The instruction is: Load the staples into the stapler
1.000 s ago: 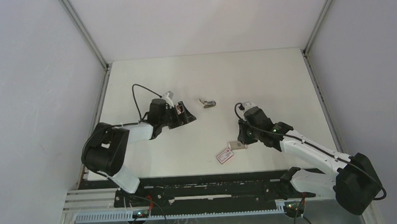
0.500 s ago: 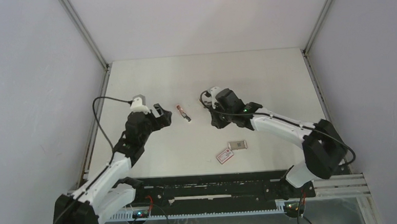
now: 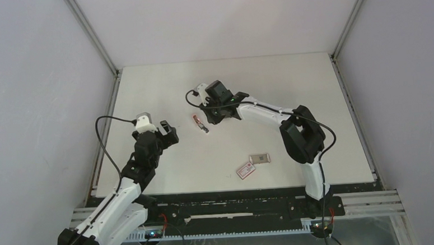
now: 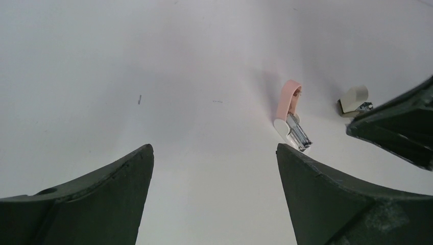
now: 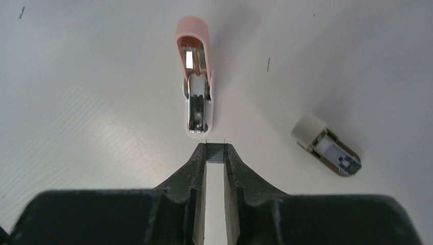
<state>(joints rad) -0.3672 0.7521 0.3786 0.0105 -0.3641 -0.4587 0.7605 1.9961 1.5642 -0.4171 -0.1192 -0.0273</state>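
The stapler (image 5: pixel 196 87) is small, pink and white with a silver metal channel. It lies opened on the table, also seen in the top view (image 3: pixel 200 123) and the left wrist view (image 4: pixel 291 120). My right gripper (image 5: pixel 216 149) is shut on a short grey block of staples (image 5: pixel 216 153), held just short of the stapler's white end. In the top view the right gripper (image 3: pixel 213 116) hovers right of the stapler. My left gripper (image 4: pixel 213 148) is open and empty, back to the left of the stapler (image 3: pixel 168 132).
A loose beige-capped metal piece (image 5: pixel 327 145) lies right of the stapler, also seen in the left wrist view (image 4: pixel 355 99). A pale tray (image 3: pixel 260 158) and a white box with a red label (image 3: pixel 246 170) sit nearer the front edge.
The left gripper rose away from the stapler and drew back left. The right gripper travelled from the tray up to the stapler, still shut on staples.
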